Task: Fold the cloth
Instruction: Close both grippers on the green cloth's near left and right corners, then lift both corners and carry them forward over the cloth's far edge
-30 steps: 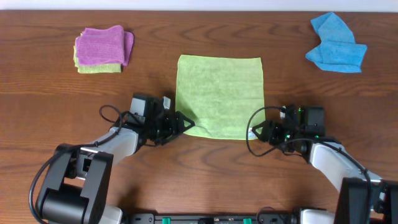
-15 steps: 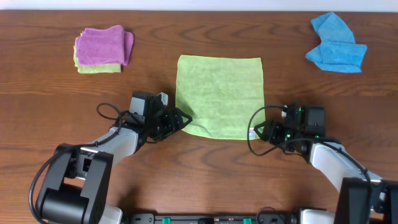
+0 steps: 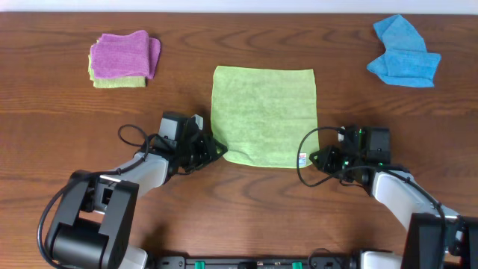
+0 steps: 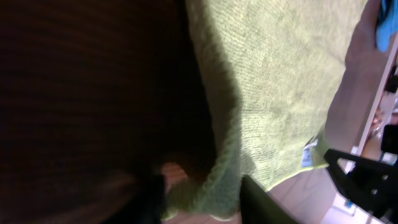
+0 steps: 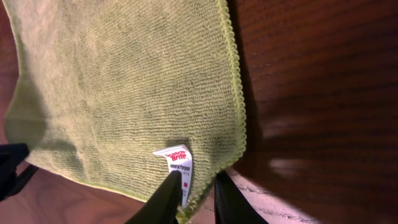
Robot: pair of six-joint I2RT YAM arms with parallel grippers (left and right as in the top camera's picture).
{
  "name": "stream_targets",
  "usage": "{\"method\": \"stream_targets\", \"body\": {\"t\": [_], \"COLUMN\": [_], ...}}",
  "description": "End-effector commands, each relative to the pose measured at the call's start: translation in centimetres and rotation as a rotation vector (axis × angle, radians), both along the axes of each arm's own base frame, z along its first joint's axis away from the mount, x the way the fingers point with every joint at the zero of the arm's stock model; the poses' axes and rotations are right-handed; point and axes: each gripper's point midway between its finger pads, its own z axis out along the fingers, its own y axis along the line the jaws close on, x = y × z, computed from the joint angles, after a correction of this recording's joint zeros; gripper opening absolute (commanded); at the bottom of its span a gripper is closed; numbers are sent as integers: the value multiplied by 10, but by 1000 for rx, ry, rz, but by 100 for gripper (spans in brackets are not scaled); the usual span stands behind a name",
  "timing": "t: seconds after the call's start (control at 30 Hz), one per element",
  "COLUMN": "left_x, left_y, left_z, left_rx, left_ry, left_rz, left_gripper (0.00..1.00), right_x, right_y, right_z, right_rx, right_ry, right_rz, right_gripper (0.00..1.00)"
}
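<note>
**A:** Where is the cloth [image 3: 263, 113] lying, and how much of the folding is being shown as done?

**B:** It is being seen spread flat and square on the tabletop [image 3: 224, 45], in the middle of the overhead frame. Only a single layer is showing, and no fold or crease is being seen. So the task is being judged as barely begun. Only the grasp is being made.

**A:** How is it being held?

**B:** Its two lower corners are being gripped. The lower-left corner is being pinched by the left pincer [image 3: 216, 151]. In the left wrist view the fabric is bunching up between the two dark fingers. The lower-right corner is being clamped by the right pincer [image 3: 312, 158]. In the right wrist view the fingers [image 5: 169, 193] are closing tightly on the hem just beside the white tag [image 5: 179, 163].

**A:** What is being left to do?

**B:** Everything after the grasp, by this reading. The lower edge is not yet being lifted. It probably needs to be carried toward the upper edge of the frame and laid down with the corners matched. A second fold may be wanted after that, though this cannot be told.

**A:** Is anything else being involved?

**B:** No. The purple cloth [image 3: 123, 54] at upper left and the blue cloth [image 3: 403, 52] at upper right are lying well apart from the work and are not being touched.
</note>
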Motion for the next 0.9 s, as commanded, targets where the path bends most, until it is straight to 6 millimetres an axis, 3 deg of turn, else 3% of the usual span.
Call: {"method": "stream_targets", "body": {"t": [0.0, 0.13, 0.3, 0.87], "left_x": [-3, -3, 1, 12], "left_y": [1, 1, -2, -19], "left_z": [-6, -6, -1, 24], "left_rx": [14, 12, -10, -130], "left_ry": [11, 15, 1, -43], "left_rz": [0, 5, 9, -26], "left_gripper": [28, 6, 6, 6], "right_x": [-1, -1, -1, 25], "right_y": [4, 4, 4, 8], "right_z": [-2, -2, -2, 24], "right_rx": [-2, -2, 1, 34], "right_ry": [8, 8, 11, -57], "right_rz": [14, 14, 12, 14], "right_gripper": [16, 14, 2, 1]}}
